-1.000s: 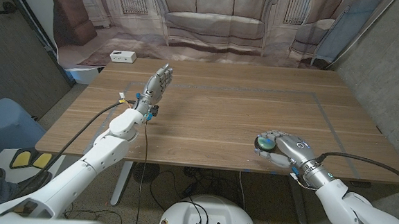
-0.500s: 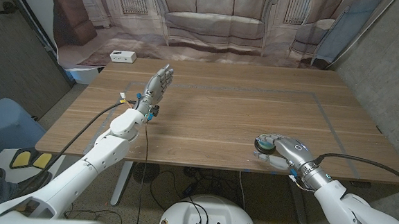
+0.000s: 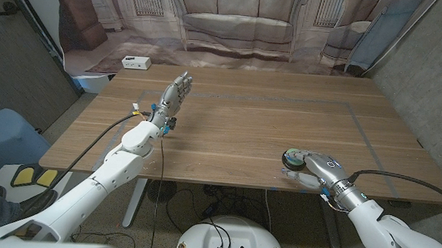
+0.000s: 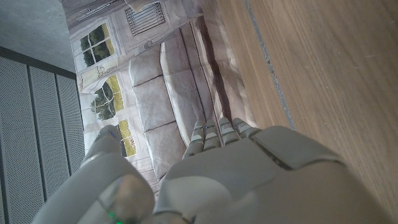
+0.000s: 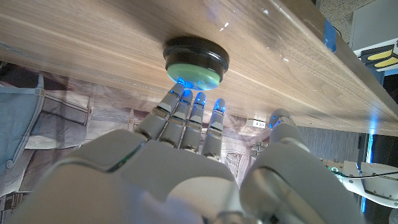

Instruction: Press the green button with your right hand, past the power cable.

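Observation:
The green button (image 3: 290, 156), a green cap in a round black base, sits near the table's front edge on the right. My right hand (image 3: 316, 166) lies just to the right of it, fingers stretched out toward it and holding nothing. In the right wrist view the fingertips (image 5: 186, 99) reach the rim of the green button (image 5: 196, 61), lit blue; whether they press on it I cannot tell. My left hand (image 3: 173, 95) stands raised at the table's far left with fingers straight and together, holding nothing; its palm (image 4: 249, 180) shows in the left wrist view.
The wooden table (image 3: 244, 118) carries thin blue tape lines (image 3: 363, 129) toward the right. A small white box (image 3: 135, 62) lies beyond the far left corner. A printed sofa backdrop (image 3: 235, 21) hangs behind the table.
My right hand has barely moved and is still at the button. The left arm has not moved.

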`<action>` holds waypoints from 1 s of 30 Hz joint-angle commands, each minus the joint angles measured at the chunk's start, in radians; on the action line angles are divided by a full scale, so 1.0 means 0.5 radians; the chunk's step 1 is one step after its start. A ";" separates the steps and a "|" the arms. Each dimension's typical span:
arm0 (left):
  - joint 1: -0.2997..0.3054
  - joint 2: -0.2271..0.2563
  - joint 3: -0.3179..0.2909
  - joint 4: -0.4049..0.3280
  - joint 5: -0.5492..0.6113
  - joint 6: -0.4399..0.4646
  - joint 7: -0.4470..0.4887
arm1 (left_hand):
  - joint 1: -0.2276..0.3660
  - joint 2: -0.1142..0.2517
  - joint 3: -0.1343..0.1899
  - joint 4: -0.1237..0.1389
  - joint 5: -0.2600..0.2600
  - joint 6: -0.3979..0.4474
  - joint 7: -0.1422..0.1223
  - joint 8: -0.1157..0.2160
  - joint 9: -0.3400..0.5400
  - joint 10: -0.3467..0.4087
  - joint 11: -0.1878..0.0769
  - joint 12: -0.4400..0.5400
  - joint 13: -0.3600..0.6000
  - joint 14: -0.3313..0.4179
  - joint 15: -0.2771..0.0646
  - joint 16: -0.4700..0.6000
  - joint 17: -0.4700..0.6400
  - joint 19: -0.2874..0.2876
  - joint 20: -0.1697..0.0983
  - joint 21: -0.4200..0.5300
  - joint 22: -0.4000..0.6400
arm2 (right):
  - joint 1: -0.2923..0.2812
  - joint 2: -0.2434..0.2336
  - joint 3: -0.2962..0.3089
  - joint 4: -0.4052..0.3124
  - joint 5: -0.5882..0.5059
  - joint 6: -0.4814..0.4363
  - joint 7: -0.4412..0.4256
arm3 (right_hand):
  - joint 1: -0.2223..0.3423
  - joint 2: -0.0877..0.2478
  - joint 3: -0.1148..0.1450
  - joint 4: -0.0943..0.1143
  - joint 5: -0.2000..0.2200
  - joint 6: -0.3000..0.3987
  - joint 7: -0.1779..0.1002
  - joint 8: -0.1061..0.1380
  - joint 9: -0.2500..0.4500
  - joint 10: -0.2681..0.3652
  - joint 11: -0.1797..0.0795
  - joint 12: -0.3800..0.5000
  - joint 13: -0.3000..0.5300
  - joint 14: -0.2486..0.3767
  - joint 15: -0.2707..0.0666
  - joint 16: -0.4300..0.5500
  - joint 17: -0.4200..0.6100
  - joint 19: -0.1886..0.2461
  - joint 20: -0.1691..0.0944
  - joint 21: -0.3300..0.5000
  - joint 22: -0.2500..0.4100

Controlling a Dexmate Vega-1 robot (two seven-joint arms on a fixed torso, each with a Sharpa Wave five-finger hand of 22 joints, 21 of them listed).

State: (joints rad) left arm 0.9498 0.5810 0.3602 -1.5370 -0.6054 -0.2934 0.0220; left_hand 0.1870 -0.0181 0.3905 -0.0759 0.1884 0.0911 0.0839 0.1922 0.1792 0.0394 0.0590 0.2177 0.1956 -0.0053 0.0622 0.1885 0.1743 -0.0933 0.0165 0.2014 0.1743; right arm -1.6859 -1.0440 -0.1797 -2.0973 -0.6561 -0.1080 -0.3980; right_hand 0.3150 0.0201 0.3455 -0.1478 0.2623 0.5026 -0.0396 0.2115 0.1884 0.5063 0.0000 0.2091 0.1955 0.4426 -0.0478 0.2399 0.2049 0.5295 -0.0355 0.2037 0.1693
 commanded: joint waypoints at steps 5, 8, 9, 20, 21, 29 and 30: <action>0.022 0.003 -0.002 -0.026 0.006 0.002 0.011 | 0.007 0.013 0.004 -0.007 -0.001 0.020 -0.012 -0.002 0.004 0.009 0.004 -0.001 0.004 0.011 0.009 -0.005 0.005 -0.003 0.031 -0.005 0.009 | 0.023 -0.057 -0.063 0.015 0.084 -0.057 -0.003 | 0.019 -0.005 0.017 0.004 -0.008 0.044 0.012 0.016 0.004 0.033 0.006 0.014 0.003 0.047 -0.028 0.009 -0.003 0.039 -0.003 0.017 0.008; 0.023 0.002 -0.001 -0.026 0.006 0.002 0.010 | 0.007 0.014 0.004 -0.007 -0.001 0.020 -0.011 -0.003 0.004 0.008 0.004 -0.002 0.004 0.010 0.007 -0.006 0.005 -0.002 0.035 -0.004 0.009 | 0.034 -0.067 -0.080 0.017 0.097 -0.069 0.010 | 0.019 -0.005 0.018 0.004 -0.009 0.044 0.009 0.014 0.004 0.030 0.003 0.011 0.003 0.048 -0.028 0.008 -0.003 0.041 -0.003 0.016 0.008; 0.023 0.003 -0.001 -0.027 0.005 0.003 0.008 | 0.007 0.014 0.003 -0.007 -0.002 0.020 -0.013 -0.002 0.004 0.008 0.004 -0.002 0.004 0.011 0.006 -0.005 0.005 -0.003 0.037 -0.005 0.009 | 0.038 -0.070 -0.086 0.018 0.100 -0.071 0.011 | 0.019 -0.005 0.019 0.004 -0.009 0.043 0.009 0.014 0.004 0.030 0.002 0.011 0.003 0.048 -0.027 0.007 -0.003 0.042 -0.003 0.016 0.008; 0.040 0.011 -0.005 -0.045 0.005 0.007 0.019 | 0.006 0.014 0.001 -0.009 -0.002 0.023 -0.013 -0.002 0.004 0.011 0.001 -0.002 0.004 0.009 0.006 -0.006 0.005 -0.004 0.040 -0.005 0.010 | 0.087 -0.105 -0.159 0.047 0.150 -0.096 0.038 | 0.016 -0.003 0.022 0.008 -0.019 0.075 0.015 0.018 0.004 0.065 0.003 0.016 0.002 0.090 -0.026 0.016 -0.002 0.083 -0.008 0.025 0.008; 0.045 0.013 -0.007 -0.047 0.003 0.007 0.019 | 0.006 0.014 0.000 -0.010 -0.002 0.023 -0.013 -0.003 0.004 0.010 0.000 -0.002 0.004 0.009 0.006 -0.006 0.005 -0.004 0.041 -0.005 0.010 | 0.095 -0.109 -0.170 0.055 0.155 -0.093 0.043 | 0.015 -0.003 0.022 0.009 -0.021 0.085 0.019 0.021 0.004 0.079 0.003 0.020 0.002 0.102 -0.026 0.019 -0.001 0.090 -0.011 0.026 0.008; 0.055 0.017 -0.010 -0.051 0.002 0.011 0.025 | 0.006 0.015 -0.001 -0.011 -0.002 0.022 -0.017 -0.003 0.004 0.009 -0.001 -0.003 0.004 0.009 0.005 -0.006 0.005 -0.005 0.045 -0.006 0.010 | 0.124 -0.144 -0.220 0.057 0.166 -0.111 0.036 | 0.011 -0.002 0.023 0.011 -0.026 0.102 0.019 0.023 0.003 0.089 0.004 0.019 0.002 0.111 -0.031 0.018 -0.001 0.105 -0.013 0.028 0.008; 0.055 0.018 -0.010 -0.051 0.001 0.012 0.024 | 0.006 0.015 -0.002 -0.011 -0.002 0.023 -0.015 -0.003 0.004 0.010 -0.003 -0.003 0.004 0.009 0.005 -0.006 0.005 -0.005 0.045 -0.006 0.010 | 0.127 -0.149 -0.225 0.056 0.170 -0.112 0.038 | 0.011 -0.002 0.023 0.011 -0.026 0.102 0.019 0.023 0.003 0.089 0.004 0.019 0.002 0.111 -0.030 0.018 -0.001 0.106 -0.013 0.027 0.008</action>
State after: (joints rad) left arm 0.9695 0.5861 0.3576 -1.5576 -0.6031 -0.2903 0.0311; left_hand 0.1871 -0.0182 0.3905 -0.0758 0.1886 0.0984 0.0766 0.1924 0.1791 0.0394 0.0590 0.2180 0.1956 -0.0053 0.0622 0.1885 0.1743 -0.0977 0.0319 0.2015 0.1743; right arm -1.6408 -1.0984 -0.2601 -2.0751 -0.5878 -0.1543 -0.3843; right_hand 0.3150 0.0201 0.3494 -0.1435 0.2512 0.5433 -0.0305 0.2191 0.1884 0.5435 0.0055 0.2154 0.1948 0.4878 -0.0465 0.2447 0.2042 0.5708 -0.0442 0.2128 0.1712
